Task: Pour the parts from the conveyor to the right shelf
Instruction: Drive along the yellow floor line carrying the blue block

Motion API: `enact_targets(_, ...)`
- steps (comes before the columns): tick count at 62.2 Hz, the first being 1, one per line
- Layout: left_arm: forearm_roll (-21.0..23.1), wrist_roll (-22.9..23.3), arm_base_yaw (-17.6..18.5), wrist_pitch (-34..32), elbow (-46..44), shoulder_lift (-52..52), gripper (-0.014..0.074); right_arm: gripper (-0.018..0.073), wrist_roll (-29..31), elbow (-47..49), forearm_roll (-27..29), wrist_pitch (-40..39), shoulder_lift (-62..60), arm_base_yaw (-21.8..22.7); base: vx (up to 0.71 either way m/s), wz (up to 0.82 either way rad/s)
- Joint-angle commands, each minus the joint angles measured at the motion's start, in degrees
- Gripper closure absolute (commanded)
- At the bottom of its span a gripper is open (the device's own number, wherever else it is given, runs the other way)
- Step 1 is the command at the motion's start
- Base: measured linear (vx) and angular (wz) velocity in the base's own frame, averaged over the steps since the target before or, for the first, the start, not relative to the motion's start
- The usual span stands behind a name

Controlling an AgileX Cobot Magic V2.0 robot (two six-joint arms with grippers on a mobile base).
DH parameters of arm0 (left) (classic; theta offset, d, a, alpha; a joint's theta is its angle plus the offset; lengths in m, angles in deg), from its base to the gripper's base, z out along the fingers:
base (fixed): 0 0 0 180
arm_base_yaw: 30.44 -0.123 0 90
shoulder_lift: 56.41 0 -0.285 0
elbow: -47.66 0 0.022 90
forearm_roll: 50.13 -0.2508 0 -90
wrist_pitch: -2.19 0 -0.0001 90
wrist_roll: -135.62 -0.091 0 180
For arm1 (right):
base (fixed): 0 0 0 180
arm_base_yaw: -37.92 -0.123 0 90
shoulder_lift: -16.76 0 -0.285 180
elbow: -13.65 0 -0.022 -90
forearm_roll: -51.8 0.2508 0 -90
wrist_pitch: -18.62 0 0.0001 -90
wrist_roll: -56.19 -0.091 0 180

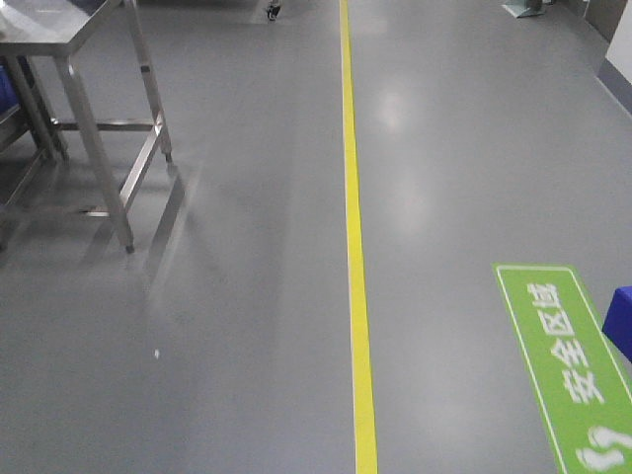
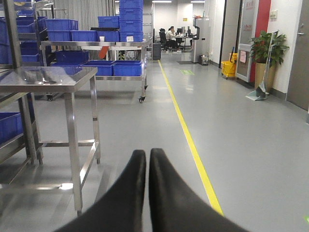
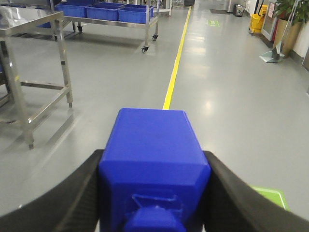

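Gripping the bright-blue block [image 3: 152,140] between its black fingers, the right end effector [image 3: 154,162] holds it above the grey floor [image 3: 231,106], with the block's rounded stub facing the wrist camera. The left end effector [image 2: 147,153] has its fingers pressed together with nothing between them. A stainless-steel bench [image 2: 43,79] stands to the left. A yellow line [image 2: 188,130] runs away along the floor, with a green floor marking [image 1: 568,365] to its right. Farther off, a wheeled steel rack [image 2: 96,44] holds blue tubs [image 2: 128,68]. Beyond, a yellow mop bucket [image 2: 229,67] and a potted plant [image 2: 268,48] stand by the right wall.
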Motion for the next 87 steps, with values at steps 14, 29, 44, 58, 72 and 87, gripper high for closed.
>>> enact_targets(14, 0.0, 0.5, 0.0, -4.1, 1.7, -0.6, 0.0603, 0.0564, 0.4, 1.5, 0.3, -4.5, 0.5, 0.2, 0.83, -0.01)
enact_targets(29, 0.0, 0.5, 0.0, -4.1, 1.7, -0.6, 0.0603, 0.0565, 0.4, 1.5, 0.3, -4.4, 0.5, 0.2, 0.83, -0.04)
enact_targets(44, 0.0, 0.5, 0.0, -4.1, 1.7, -0.6, 0.0603, 0.0566, 0.4, 1.5, 0.3, -4.4, 0.5, 0.2, 0.86, -0.01)
enact_targets(58, 0.0, 0.5, 0.0, -4.1, 1.7, -0.6, 0.0603, 0.0564, 0.4, 1.5, 0.3, -4.5, 0.5, 0.2, 0.87, 0.03)
enact_targets(72, 0.0, 0.5, 0.0, -4.1, 1.7, -0.6, 0.0603, 0.0564, 0.4, 1.5, 0.3, -4.4, 0.5, 0.2, 0.85, 0.01)
enact_targets(87, 0.0, 0.5, 0.0, -4.1, 1.7, -0.6, 0.0603, 0.0564, 0.4, 1.5, 0.3, -4.4, 0.5, 0.2, 0.84, 0.03)
